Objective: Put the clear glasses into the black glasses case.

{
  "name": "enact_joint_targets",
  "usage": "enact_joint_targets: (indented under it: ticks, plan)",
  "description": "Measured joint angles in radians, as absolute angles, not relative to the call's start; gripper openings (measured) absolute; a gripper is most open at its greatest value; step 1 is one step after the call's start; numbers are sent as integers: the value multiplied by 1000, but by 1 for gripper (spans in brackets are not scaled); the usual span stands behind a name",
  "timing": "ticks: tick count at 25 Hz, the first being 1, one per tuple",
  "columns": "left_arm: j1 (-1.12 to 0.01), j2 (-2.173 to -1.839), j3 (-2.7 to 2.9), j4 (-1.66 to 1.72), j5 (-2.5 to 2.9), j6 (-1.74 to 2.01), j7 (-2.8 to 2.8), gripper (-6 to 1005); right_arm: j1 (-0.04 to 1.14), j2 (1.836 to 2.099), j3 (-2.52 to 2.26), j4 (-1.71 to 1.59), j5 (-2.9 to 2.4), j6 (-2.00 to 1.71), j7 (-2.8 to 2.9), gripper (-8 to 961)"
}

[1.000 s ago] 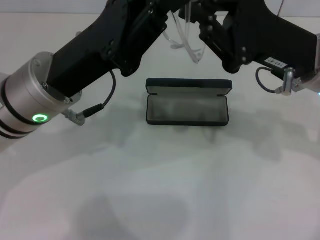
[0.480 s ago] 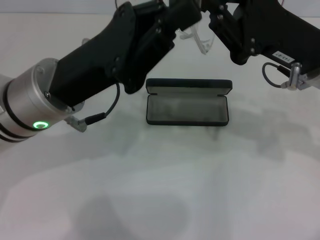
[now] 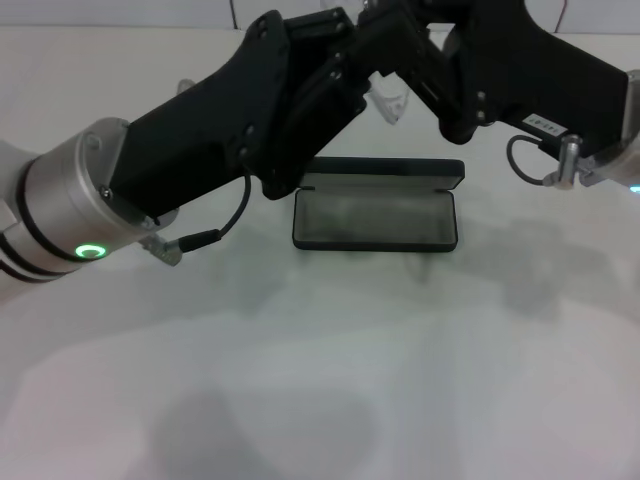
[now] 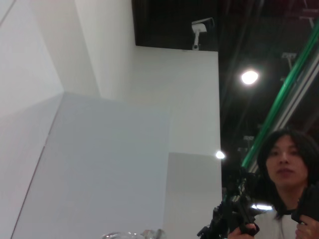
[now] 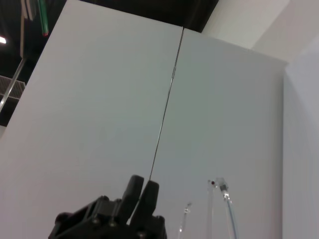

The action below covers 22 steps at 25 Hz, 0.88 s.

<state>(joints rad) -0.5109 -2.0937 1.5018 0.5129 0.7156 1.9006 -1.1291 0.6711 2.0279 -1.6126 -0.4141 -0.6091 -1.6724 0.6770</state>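
Clear glasses (image 3: 390,100): held up in the air at the far side of the scene, above and beyond the case, between the two arms; only a bit of clear lens and nose piece shows in the head view, the rest is hidden by the black arm bodies.
Table (image 3: 320,380): white, wide and bare in front of the case; plenty of open room on the near side, far less at the far side where both arms meet.
Left hand (image 3: 375,40): reaches in from the left to the far middle, at the glasses; its fingers are closed on them.
Right hand (image 3: 405,45): comes from the right to the same spot; its fingers are closed on the glasses too.
Black glasses case (image 3: 375,205): lies open in the middle of the table, lid standing up on the far side, grey inside showing.
Handling, as I judge it: light, springy plastic, slippery and easily scratched; best taken at the bridge or arm hinges, arms folded before lowering.
Edges: the upright lid and the low near wall leave a slim slot.
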Motion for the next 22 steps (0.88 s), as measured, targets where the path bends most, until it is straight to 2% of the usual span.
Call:
enact_joint_targets:
  ticks: [22]
  plan:
    - [-516,-2095,1491,475,690,1872,-1127,50,689,2028,-1688,-445,-607,-1592,667,74]
